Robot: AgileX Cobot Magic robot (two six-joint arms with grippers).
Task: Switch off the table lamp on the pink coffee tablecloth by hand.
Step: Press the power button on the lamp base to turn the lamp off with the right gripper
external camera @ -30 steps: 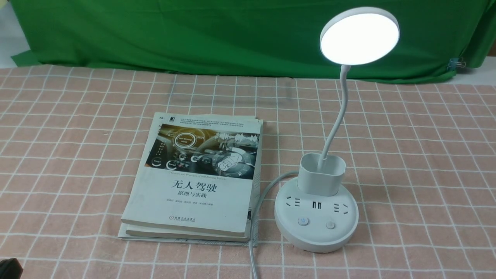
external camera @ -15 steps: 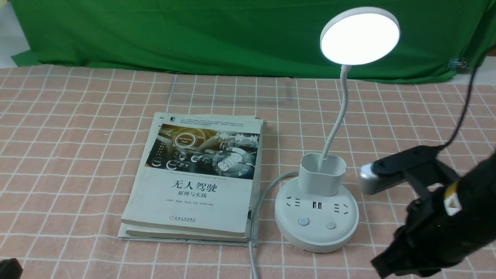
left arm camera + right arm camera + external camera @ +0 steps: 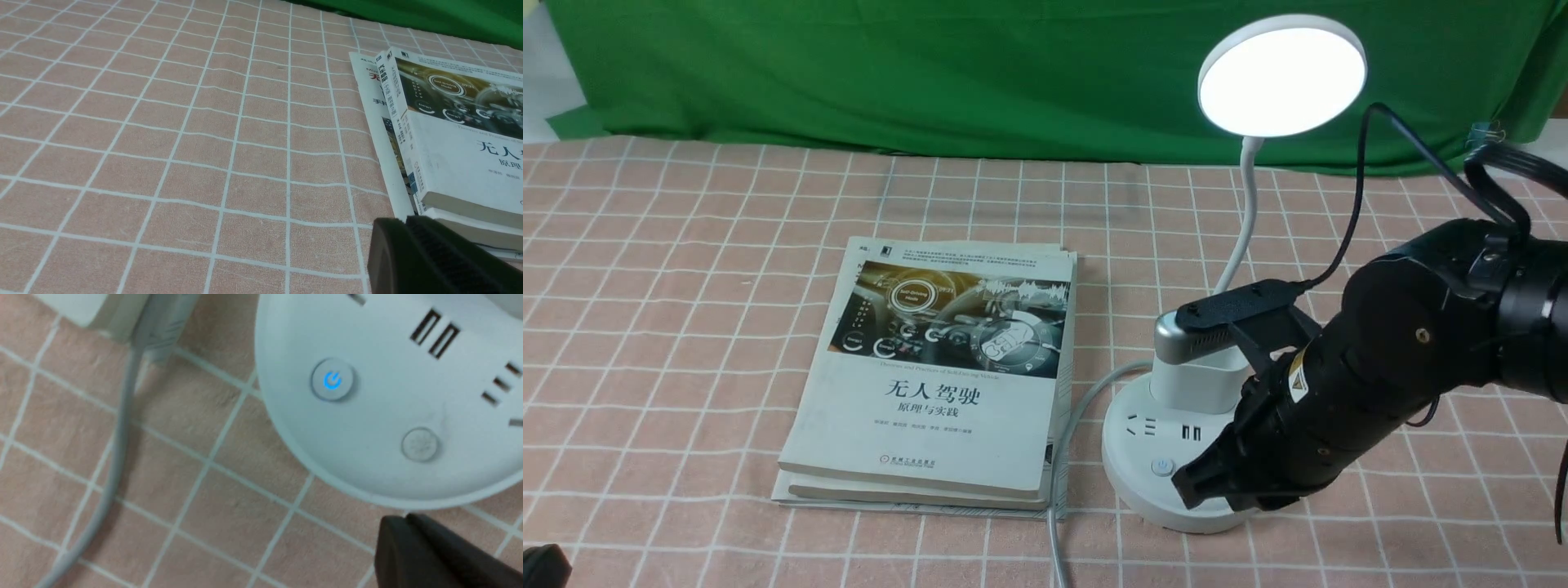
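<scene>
The white table lamp [image 3: 1241,220] stands right of centre on the pink gridded tablecloth [image 3: 686,327]; its disc head [image 3: 1282,75] glows. My right gripper [image 3: 1188,490] is shut and empty, its tip over the front of the round base [image 3: 1131,469], hiding the right button. The power button [image 3: 1162,467] sits just left of the tip. In the right wrist view it glows blue [image 3: 331,380], the plain button [image 3: 420,444] lies beside it, and my shut gripper [image 3: 402,522] is just off the base's rim. My left gripper [image 3: 404,222] is shut and empty, held well above the table, off to the front left of the books.
Two stacked books [image 3: 939,376] lie left of the lamp, also in the left wrist view [image 3: 457,134]. The lamp's grey cord [image 3: 1062,457] runs between books and base toward the front edge. A green backdrop cloth [image 3: 931,73] hangs behind.
My right arm came in from the lower right and moved left over the lamp base, now covering the cup holder's right side and the right button. The lamp stays lit.
</scene>
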